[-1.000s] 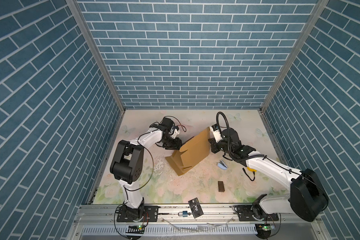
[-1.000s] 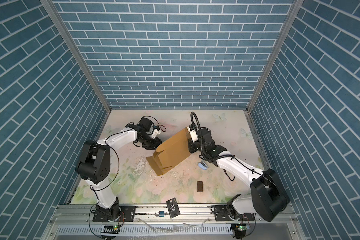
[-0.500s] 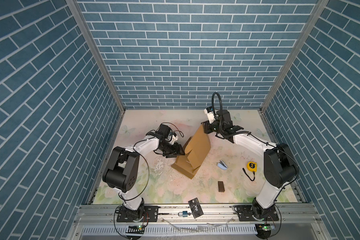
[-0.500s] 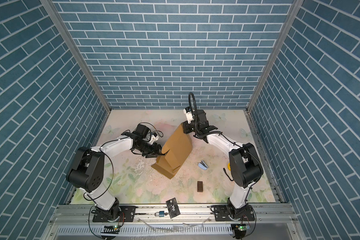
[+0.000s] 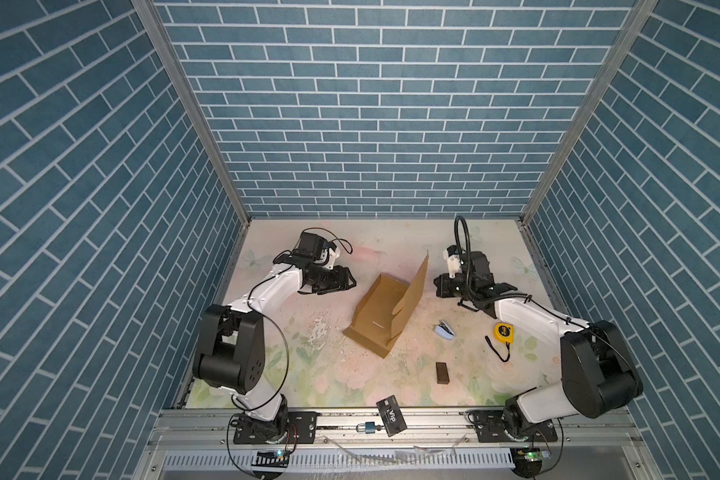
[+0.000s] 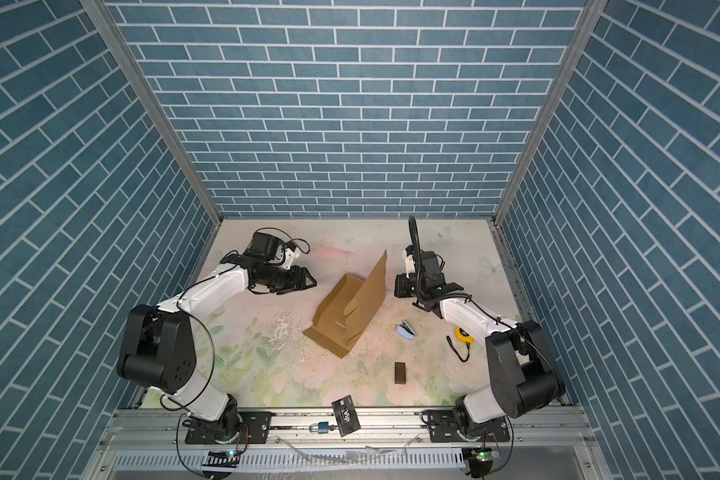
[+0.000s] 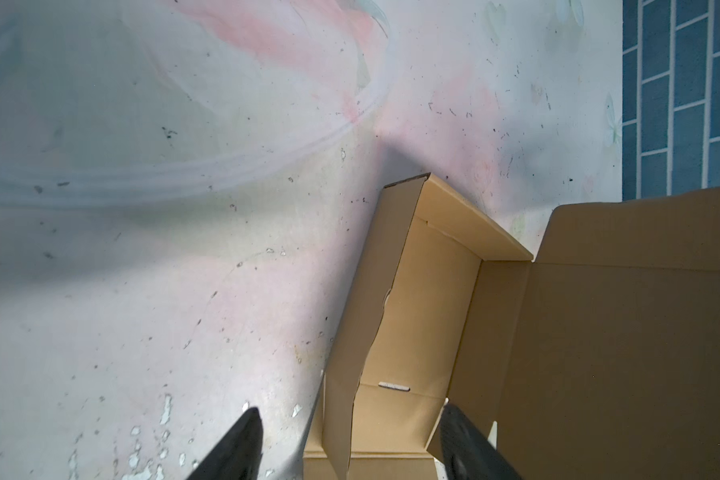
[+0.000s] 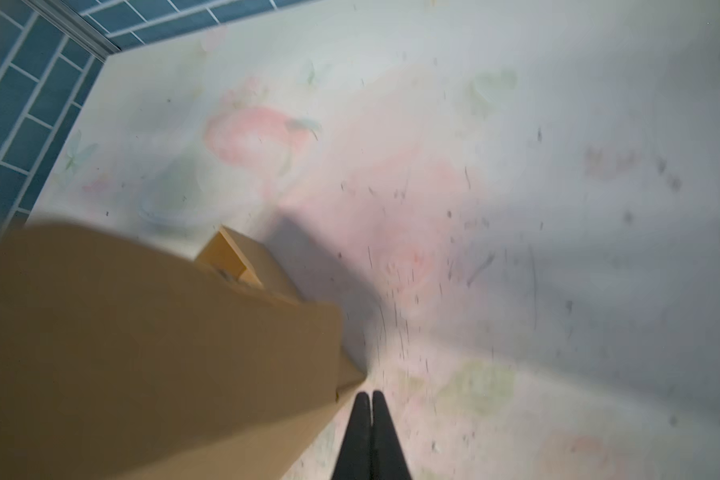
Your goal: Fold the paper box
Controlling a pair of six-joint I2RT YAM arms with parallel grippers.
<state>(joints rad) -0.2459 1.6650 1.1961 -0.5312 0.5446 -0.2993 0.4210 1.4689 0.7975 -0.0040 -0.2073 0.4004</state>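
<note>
Between left fingers (image 7: 242,449) and right fingers (image 8: 360,436), paper box (image 5: 385,309); left spread; right clenched, empty.

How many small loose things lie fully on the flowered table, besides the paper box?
3: a light blue stapler right of the paper box, a yellow tape measure farther right, a dark brown block nearer the front. The raised flap may hide more.
</note>
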